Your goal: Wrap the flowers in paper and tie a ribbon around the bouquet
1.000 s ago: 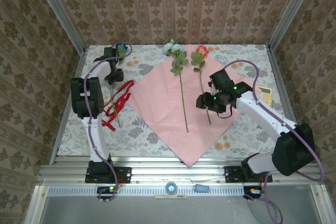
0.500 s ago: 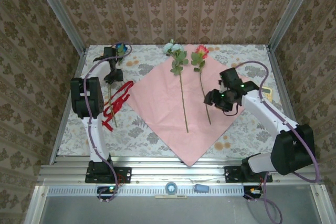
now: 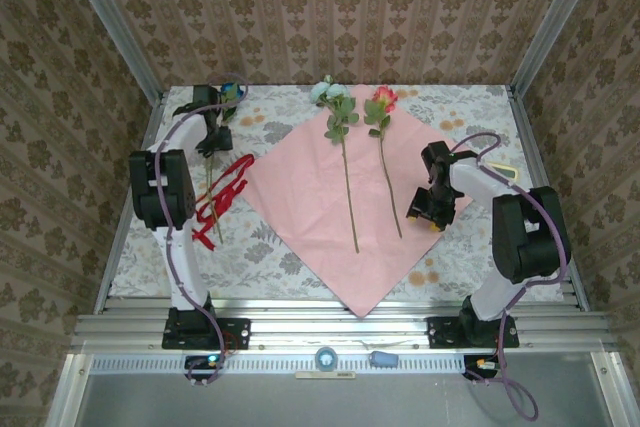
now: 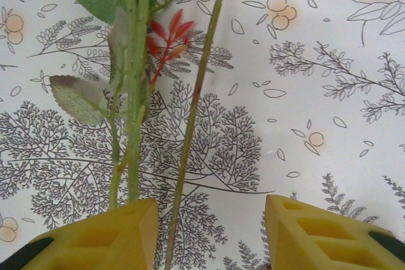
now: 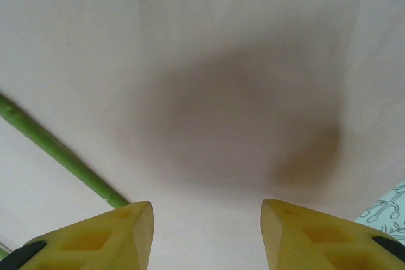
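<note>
On the worktop (image 3: pixel 470 247), 2 flowers (image 3: pixel 341 119) lie on the pink paper (image 3: pixel 300 207); the right gripper (image 5: pixel 207 213) hovers over its right corner, jaws apart. Far left, the left gripper (image 4: pixel 212 213), jaws apart, straddles 1 thin stem (image 4: pixel 193 112) beside the ribbon (image 3: pixel 225 192).

Right end effector (image 5: pixel 207 216) over paper (image 5: pixel 209 42), pink side up; yellow fingers (image 5: pixel 120 232) apart, nothing between. Dark shadow on sheet ahead. Green flower stem (image 5: pixel 57 150) slants across left, down to left finger's tip. Patterned tablecloth (image 5: pixel 389 210) at lower right corner
</note>
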`<action>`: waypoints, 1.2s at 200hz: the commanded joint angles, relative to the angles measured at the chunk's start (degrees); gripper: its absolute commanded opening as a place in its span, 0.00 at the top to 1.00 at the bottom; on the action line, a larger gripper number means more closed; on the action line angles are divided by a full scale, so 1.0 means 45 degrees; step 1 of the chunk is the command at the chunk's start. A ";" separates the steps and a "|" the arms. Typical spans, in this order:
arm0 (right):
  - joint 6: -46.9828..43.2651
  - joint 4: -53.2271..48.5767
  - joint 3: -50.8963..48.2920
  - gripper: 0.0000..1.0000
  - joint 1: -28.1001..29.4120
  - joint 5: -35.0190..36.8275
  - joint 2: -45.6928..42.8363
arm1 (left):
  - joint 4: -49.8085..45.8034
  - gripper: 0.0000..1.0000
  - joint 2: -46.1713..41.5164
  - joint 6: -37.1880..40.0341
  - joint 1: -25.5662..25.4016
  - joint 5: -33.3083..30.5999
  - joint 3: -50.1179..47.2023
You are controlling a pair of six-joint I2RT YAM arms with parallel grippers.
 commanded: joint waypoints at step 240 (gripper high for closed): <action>0.0075 -0.0674 0.0824 0.52 -0.0016 -0.0036 -0.0010 | -0.1188 0.94 0.1628 0.0328 0.0269 0.0904 0.1626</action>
